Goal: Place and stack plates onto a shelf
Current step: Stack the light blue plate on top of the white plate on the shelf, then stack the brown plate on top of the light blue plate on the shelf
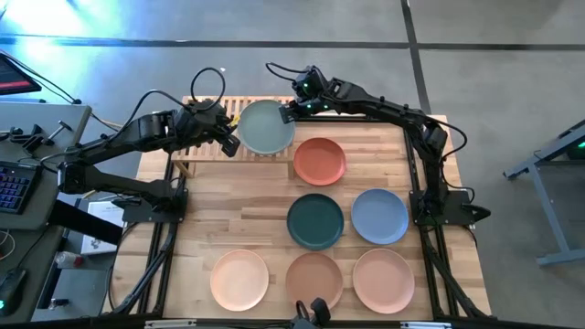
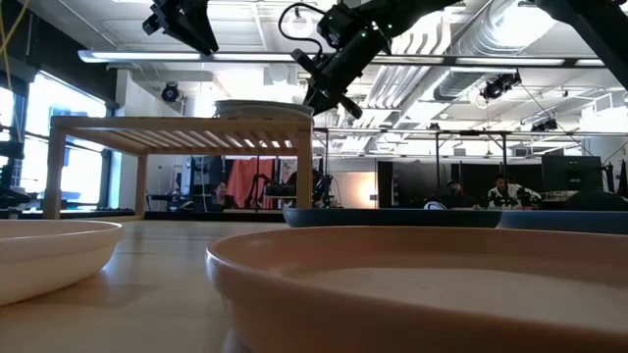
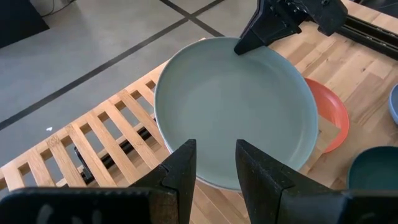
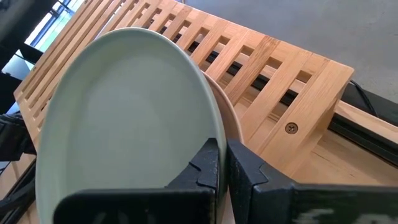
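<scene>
The sage green plate [image 1: 265, 126] lies on the beige plate [image 4: 235, 124], whose rim peeks out beneath it. Both sit on the slatted top of the light-wood shelf [image 4: 267, 62] at the table's far left. In the low view the stack [image 2: 263, 106] rests on the shelf top [image 2: 177, 125]. My right gripper [image 1: 286, 113] is shut at the green plate's far right rim. My left gripper [image 3: 216, 165] is open and hovers above the plate's left rim; in the low view it [image 2: 201, 39] stands well clear above the shelf. My right gripper [image 4: 222, 163] pinches the sage green plate's rim [image 4: 216, 127] between its two fingers, at the plate's far right side. It comes slanting down from the table's right. The plate lies on the beige plate beneath it.
On the tabletop stand the terracotta plate [image 1: 320, 161] right beside the shelf, the dark teal [image 1: 315, 220] and light blue [image 1: 379, 217] plates in the middle, and the peach [image 1: 239, 279], tan [image 1: 313, 279] and pink [image 1: 384, 281] plates along the near edge. The shelf's left half shows bare slats [image 3: 106, 134].
</scene>
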`<state>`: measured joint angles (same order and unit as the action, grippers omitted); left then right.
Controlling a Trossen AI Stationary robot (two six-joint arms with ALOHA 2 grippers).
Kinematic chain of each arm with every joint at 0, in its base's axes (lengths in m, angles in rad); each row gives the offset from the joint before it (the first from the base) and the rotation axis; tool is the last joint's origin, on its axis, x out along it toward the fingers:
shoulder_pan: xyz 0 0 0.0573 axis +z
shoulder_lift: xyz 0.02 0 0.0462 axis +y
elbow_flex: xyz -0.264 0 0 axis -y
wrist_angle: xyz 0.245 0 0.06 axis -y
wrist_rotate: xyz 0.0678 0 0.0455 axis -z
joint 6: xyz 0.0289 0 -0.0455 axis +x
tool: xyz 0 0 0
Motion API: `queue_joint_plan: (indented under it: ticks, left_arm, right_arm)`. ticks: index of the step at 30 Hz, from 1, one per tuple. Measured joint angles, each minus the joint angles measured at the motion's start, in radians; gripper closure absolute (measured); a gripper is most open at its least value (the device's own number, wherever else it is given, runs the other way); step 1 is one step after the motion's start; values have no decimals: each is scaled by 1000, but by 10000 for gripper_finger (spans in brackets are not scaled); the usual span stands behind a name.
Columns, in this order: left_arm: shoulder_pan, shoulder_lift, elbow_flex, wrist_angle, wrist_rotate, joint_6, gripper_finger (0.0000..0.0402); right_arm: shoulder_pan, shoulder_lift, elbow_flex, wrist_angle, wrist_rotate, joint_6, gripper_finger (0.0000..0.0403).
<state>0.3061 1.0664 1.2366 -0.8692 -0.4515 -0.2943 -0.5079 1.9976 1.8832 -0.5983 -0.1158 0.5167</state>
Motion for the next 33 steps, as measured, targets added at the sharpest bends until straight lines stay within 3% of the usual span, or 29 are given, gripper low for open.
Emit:
queue_joint_plan:
  ticks: [15,26,33]
  left_arm:
    - [0,0,0,0,0,0,302]
    - [0,0,0,0,0,0,302]
    - [0,0,0,0,0,0,302]
  right_arm:
    - [0,0,0,-4,-10,7,399]
    - [-3,0,0,-4,19,-13,313]
    - [-5,-34,1,-4,8,-25,300]
